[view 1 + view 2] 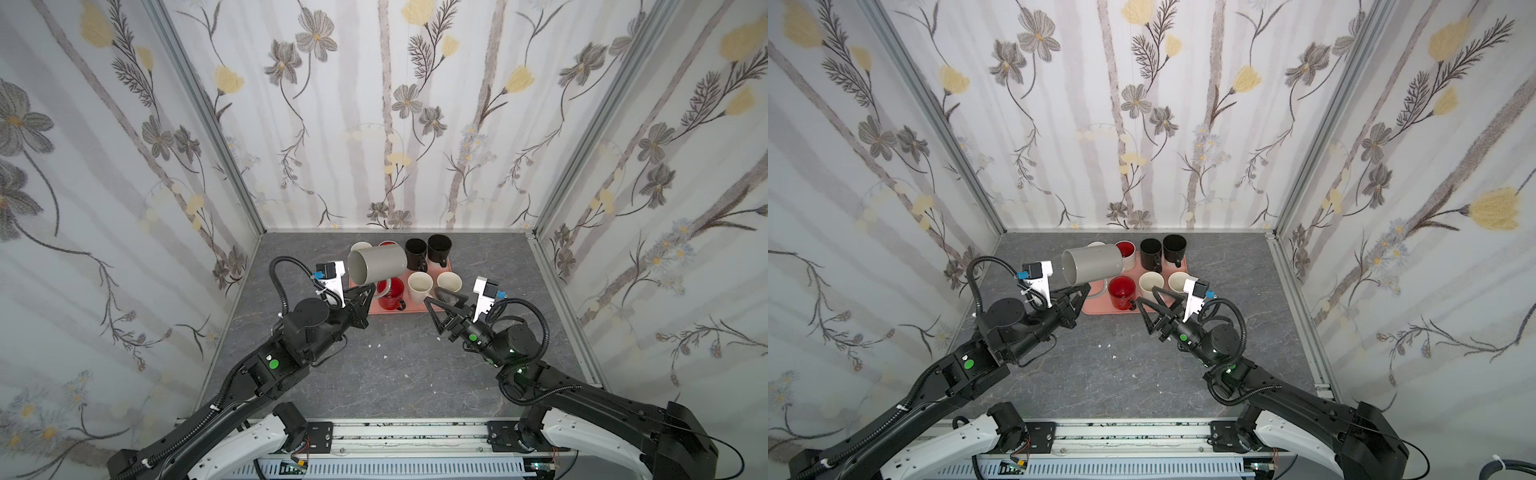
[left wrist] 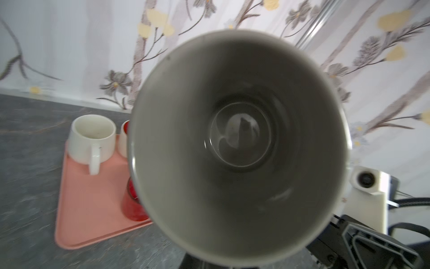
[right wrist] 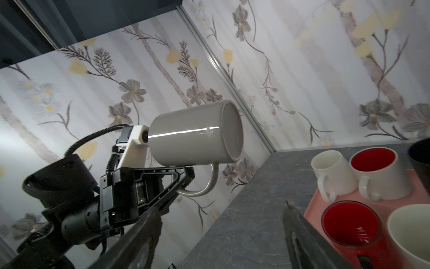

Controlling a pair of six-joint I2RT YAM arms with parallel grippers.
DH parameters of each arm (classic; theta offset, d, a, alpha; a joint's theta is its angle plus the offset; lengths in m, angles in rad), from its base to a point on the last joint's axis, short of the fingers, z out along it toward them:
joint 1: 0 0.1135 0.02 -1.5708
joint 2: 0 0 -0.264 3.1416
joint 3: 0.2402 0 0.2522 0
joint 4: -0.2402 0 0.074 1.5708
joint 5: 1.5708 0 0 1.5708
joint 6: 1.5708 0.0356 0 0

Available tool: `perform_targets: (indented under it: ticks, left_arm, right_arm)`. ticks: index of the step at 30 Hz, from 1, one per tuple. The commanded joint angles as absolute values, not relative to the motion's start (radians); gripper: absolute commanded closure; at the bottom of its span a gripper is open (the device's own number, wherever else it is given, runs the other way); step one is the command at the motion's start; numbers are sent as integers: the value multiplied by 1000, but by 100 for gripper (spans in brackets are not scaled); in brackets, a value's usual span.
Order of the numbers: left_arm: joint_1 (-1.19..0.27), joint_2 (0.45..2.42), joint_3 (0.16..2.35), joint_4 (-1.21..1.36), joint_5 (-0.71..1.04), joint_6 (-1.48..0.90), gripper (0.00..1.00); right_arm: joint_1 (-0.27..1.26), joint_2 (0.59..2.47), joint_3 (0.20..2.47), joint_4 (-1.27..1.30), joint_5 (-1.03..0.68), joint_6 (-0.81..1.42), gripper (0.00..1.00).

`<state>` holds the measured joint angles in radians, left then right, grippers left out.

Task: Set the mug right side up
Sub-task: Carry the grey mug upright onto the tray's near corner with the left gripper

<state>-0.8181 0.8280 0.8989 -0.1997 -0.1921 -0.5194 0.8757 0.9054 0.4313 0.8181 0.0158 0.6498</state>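
- Mug (image 1: 376, 264), grey, hangs by its handle (image 3: 204, 184) from my left gripper (image 3: 188, 173), jaws pinched narrow on it.
- It lies sideways in the air over the pink tray's (image 1: 413, 309) left end, mouth toward my left wrist.
- My right gripper (image 1: 431, 296) stands wide and empty beside the tray.
- I judge the turn half done. Next I roll the wrist until the mouth faces up, then lower the mug clear of the red mug (image 1: 390, 293).

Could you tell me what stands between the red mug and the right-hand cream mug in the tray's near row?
A second cream mug stands there, upright on the pink tray, as both top views show.
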Motion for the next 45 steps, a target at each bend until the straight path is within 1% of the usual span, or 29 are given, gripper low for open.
perform_targets:
  ticks: [1,4,8,11,21,32,35,42,43,44,45]
  left_arm:
    - [-817,917,978,-439,-351,-508,100]
    - [-813,1013,1029,-533,-412,-512,100]
    - [-768,1103,1058,-565,-479,-495,100]
    - [-722,1174,1074,-553,-478,-466,100]
    - [-668,1413,1109,-489,-489,-414,100]
    - [-653,1566,1083,-425,-463,-417,100]
    - [-652,1601,1090,-422,-474,-412,100]
    - [-652,1638,1101,-449,-478,-415,100]
    - [-653,1637,1096,-451,-474,-416,94]
    - [-653,1633,1093,-453,-470,-419,83]
    - [-652,1629,1088,-453,-467,-421,77]
  right_arm:
    - [874,862,420,649,149,598,18]
    - [869,840,411,620,161,594,18]
    - [868,813,395,605,160,595,18]
    - [864,785,386,591,166,594,17]
    - [841,676,348,534,197,589,16]
    - [827,621,321,491,217,594,15]
    - [792,611,319,484,219,593,14]
    - [781,589,302,478,232,598,13]
    - [779,588,301,480,232,600,12]
    - [778,589,301,479,234,601,11]
    - [777,589,300,479,234,602,10]
